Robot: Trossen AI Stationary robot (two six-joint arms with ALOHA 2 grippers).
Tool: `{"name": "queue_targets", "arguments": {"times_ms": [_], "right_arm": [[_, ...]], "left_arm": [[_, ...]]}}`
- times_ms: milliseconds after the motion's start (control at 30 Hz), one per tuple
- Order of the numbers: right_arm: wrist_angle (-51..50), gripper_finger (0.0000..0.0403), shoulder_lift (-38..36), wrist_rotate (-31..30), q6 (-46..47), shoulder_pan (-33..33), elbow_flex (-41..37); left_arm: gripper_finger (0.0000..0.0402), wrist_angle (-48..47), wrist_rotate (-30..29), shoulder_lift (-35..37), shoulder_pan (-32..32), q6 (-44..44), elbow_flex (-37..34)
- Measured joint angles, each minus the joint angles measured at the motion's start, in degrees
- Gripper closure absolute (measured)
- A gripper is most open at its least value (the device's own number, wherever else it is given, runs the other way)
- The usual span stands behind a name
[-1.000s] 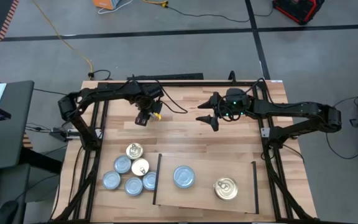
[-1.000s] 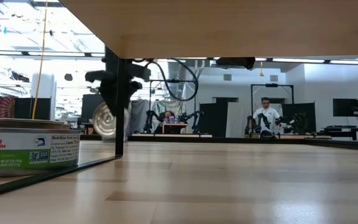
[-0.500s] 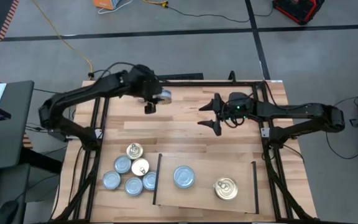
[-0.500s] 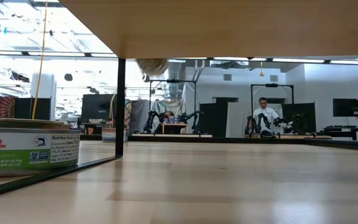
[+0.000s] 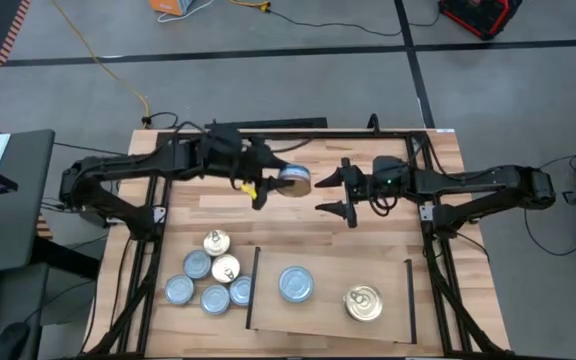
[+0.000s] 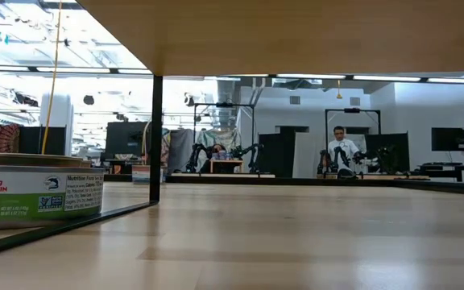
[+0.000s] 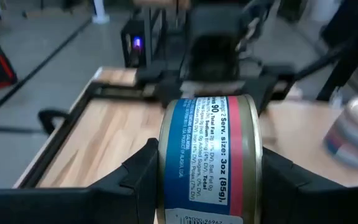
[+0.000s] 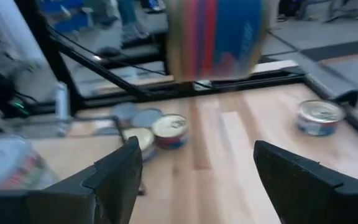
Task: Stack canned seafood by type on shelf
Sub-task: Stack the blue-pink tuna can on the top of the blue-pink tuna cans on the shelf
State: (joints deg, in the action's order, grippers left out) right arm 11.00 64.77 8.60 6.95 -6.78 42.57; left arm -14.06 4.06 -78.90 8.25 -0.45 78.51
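My left gripper (image 5: 286, 184) reaches level over the table's middle and is shut on a tin of canned seafood (image 5: 295, 179) with a blue and red label (image 7: 210, 149), held up in the air. My right gripper (image 5: 330, 196) stands open just to the right of that tin, facing it, with nothing between its fingers (image 8: 207, 180). The tin shows blurred ahead of it (image 8: 219, 37). Several tins (image 5: 211, 277) sit on the tabletop at the near left. On the shelf (image 5: 328, 325) rest a silvery-blue tin (image 5: 295, 284) and a gold-lidded tin (image 5: 364, 303). My left gripper pinches the tin between its two fingers (image 7: 138, 180), one on each flat end (image 7: 164, 174). The labelled side wall faces back toward the wrist. The fingers come level from the table's left. The tin sits on edge in the hold, lifted clear of the table.
The shelf board has a black strip (image 5: 251, 290) at its left side and another (image 5: 409, 300) at its right. In the low view a tin (image 6: 39, 192) stands at the left beside a black upright (image 6: 156, 137). Bare tabletop (image 5: 298, 230) lies between the arms and the shelf.
My left gripper has risen from the far left of the table and swung toward the table's middle, tipping from pointing down to level. The tin has gone up with it, lifted clear and still on its edge. My right gripper has shifted slightly toward the near edge.
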Motion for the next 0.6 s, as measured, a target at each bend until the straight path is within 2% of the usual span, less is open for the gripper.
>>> {"name": "queue_targets", "arguments": {"times_ms": [167, 333, 500, 600], "right_arm": [[0.59, 0.0055, 0.02, 0.33, 2.05, 1.73, 0.0], [5.6, 0.0032, 0.03, 0.22, 2.04, 6.07, 0.0], [9.06, 0.0027, 0.13, -6.11, -0.66, 9.33, 0.37], [9.02, 0.0027, 0.17, -6.46, -1.54, 10.21, 1.54]], "left_arm": [[0.0221, 3.71, -6.42, -0.07, -5.11, -2.79, -0.95], [0.0221, 5.63, -14.7, -0.22, -10.36, -2.41, -0.95], [0.0221, 9.2, -18.33, -1.59, -13.86, -1.79, -1.02], [0.0221, 10.37, -21.67, -1.79, -14.92, -0.57, -0.97]]}}
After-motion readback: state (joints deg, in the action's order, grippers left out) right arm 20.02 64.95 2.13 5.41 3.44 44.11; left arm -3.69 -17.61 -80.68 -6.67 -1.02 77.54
